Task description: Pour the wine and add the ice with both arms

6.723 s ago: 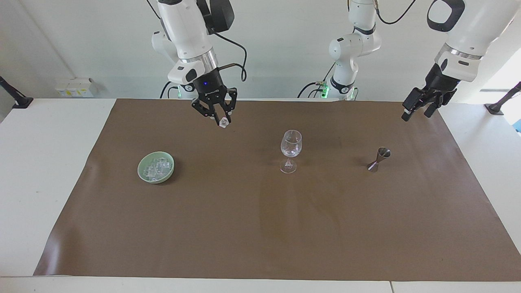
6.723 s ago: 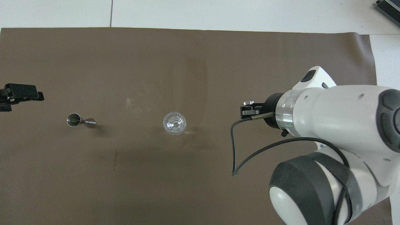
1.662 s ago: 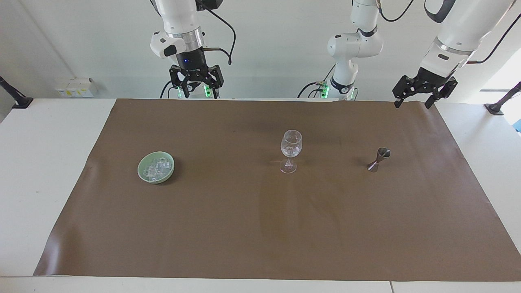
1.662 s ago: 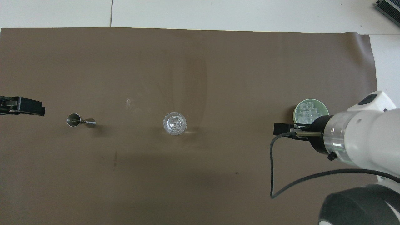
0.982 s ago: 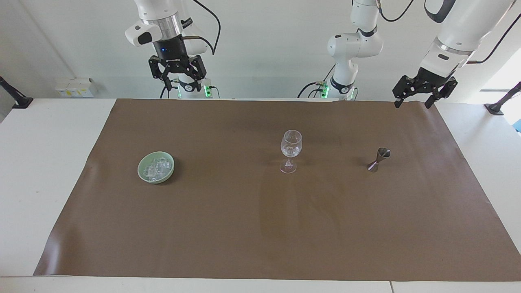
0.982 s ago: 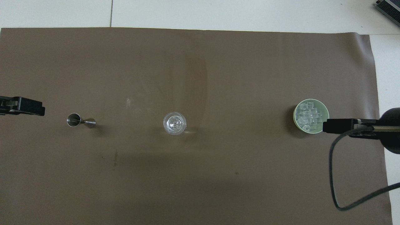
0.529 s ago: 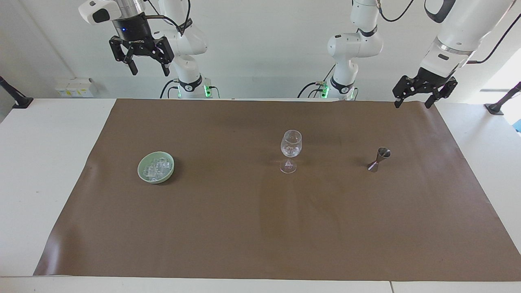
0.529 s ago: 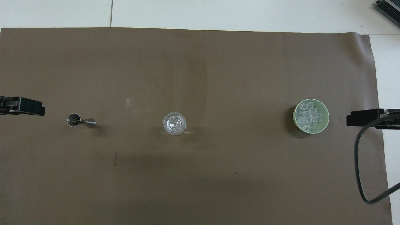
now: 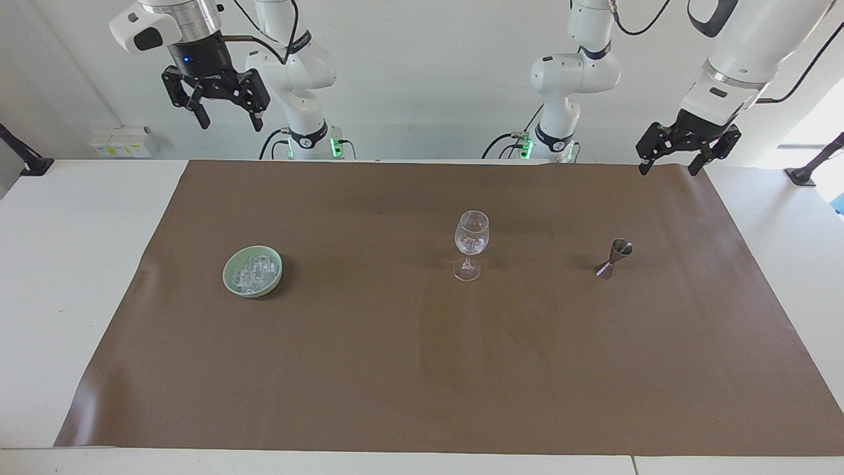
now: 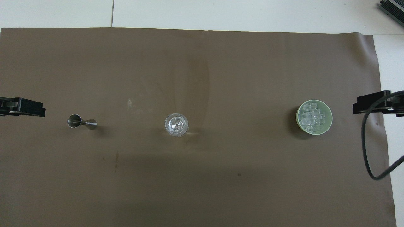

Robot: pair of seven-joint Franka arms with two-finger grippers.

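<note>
Overhead view, both grippers cut off, left gripper (image 10: 23, 106), right gripper (image 10: 375, 102)

A robotics lab: 2 white arms (image 9: 297, 59) bolted at 12 o'clock of a white table (image 9: 72, 264) against a bare white wall (image 9: 428, 72), brown mat (image 9: 422, 369) across it, loose cables (image 9: 270, 142), green base lights (image 9: 336, 146), sockets (image 9: 122, 140) at 10 o'clock.
</note>
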